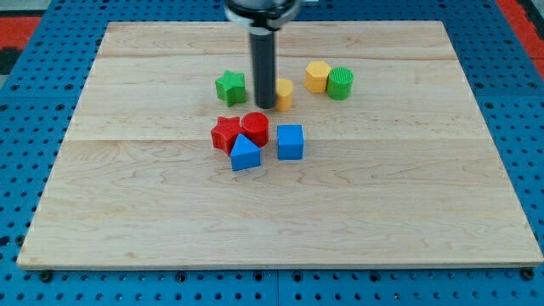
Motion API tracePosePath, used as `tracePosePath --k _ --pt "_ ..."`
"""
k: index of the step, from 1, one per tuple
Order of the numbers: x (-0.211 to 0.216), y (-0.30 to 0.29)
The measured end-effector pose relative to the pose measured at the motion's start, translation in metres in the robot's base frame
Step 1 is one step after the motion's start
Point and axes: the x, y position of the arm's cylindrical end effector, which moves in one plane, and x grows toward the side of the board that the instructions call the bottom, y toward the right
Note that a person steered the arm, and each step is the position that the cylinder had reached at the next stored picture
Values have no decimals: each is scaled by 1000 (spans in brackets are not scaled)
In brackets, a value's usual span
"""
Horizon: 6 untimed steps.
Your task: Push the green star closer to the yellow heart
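My tip [265, 105] (a bare rod, no fingers to open or close) sat between the green star [229, 87] and the partly hidden yellow heart [285, 93], so it needed to circle to the star's left side and push rightward.

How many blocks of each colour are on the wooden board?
Green: 2, the green star and the green cylinder
Yellow: 2, the yellow heart partly behind my tip, and the yellow hexagon
Red: 2, the red star and the red cylinder
Blue: 2, the blue triangle and the blue cube
Total: 8
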Motion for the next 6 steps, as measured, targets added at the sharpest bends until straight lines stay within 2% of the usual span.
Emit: tracePosePath --k 1,2,3,4,5,6 --pt "1 7" --pt "34 -81" --pt "8 -154" --pt "-30 -130" --pt "-31 -60" --pt "-28 -29"
